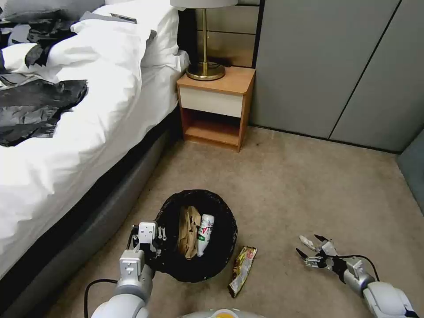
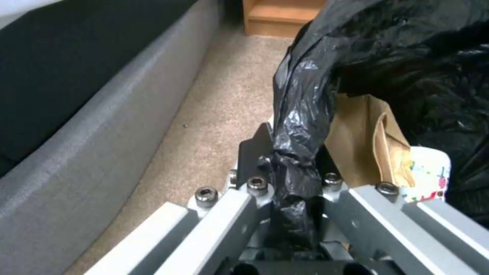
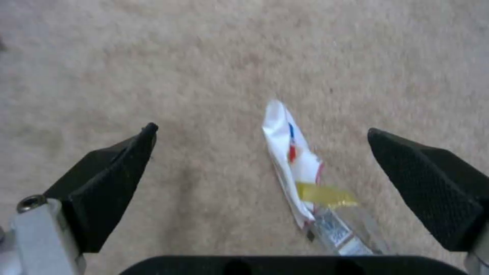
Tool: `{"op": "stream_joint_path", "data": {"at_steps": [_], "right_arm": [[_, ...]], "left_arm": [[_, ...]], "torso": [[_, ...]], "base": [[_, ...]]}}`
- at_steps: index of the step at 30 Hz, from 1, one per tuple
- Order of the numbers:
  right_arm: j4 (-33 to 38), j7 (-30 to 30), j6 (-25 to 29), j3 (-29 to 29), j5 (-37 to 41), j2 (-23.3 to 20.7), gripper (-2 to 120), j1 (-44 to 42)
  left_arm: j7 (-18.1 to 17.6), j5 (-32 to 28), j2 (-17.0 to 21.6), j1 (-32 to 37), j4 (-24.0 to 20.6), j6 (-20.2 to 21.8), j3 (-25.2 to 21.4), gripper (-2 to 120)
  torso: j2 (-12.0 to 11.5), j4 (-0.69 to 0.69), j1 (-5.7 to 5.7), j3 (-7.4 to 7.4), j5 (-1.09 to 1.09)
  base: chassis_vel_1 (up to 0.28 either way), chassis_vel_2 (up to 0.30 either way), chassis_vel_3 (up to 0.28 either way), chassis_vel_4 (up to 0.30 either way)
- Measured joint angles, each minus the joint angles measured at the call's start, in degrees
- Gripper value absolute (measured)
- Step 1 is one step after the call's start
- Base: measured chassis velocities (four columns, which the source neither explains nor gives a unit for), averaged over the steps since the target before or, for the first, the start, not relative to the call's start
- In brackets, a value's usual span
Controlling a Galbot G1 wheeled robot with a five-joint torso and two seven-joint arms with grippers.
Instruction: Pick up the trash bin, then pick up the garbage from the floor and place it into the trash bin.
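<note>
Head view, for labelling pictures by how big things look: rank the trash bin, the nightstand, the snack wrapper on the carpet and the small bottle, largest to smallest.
1. nightstand
2. trash bin, though it is nearer the camera, so the gap is unsure
3. snack wrapper
4. bottle, close to the wrapper in length
</note>
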Motion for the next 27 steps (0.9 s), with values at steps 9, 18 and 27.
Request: {"op": "stream_joint_path", "data": {"at_steps": [9,18,27], "right_arm": [[-6.0,2.5,0.8,-0.3,-1.1,0.6,100,3.5],[-9.0,3.3,2.0,-0.6,-1.7,1.4,93,5.5],[-7.7,3.9,2.1,-0.9,-1.5,2.3,65,4.4]], "left_arm": [[0.0,0.3,-0.1,0.6,-0.5,-0.1,0.0,1],[0.1,0.7,-0.3,1.4,-0.7,-0.5,0.0,1],[0.1,0.7,0.0,1.5,-0.8,-0.6,0.0,1]], "torso": [[0.0,0.0,0.0,0.0,0.0],[0.0,0.0,0.0,0.0,0.0],[0.0,0.0,0.0,0.0,0.0]], "base": [[0.0,0.0,0.0,0.0],[0.0,0.0,0.0,0.0],[0.0,0.0,0.0,0.0]]}}
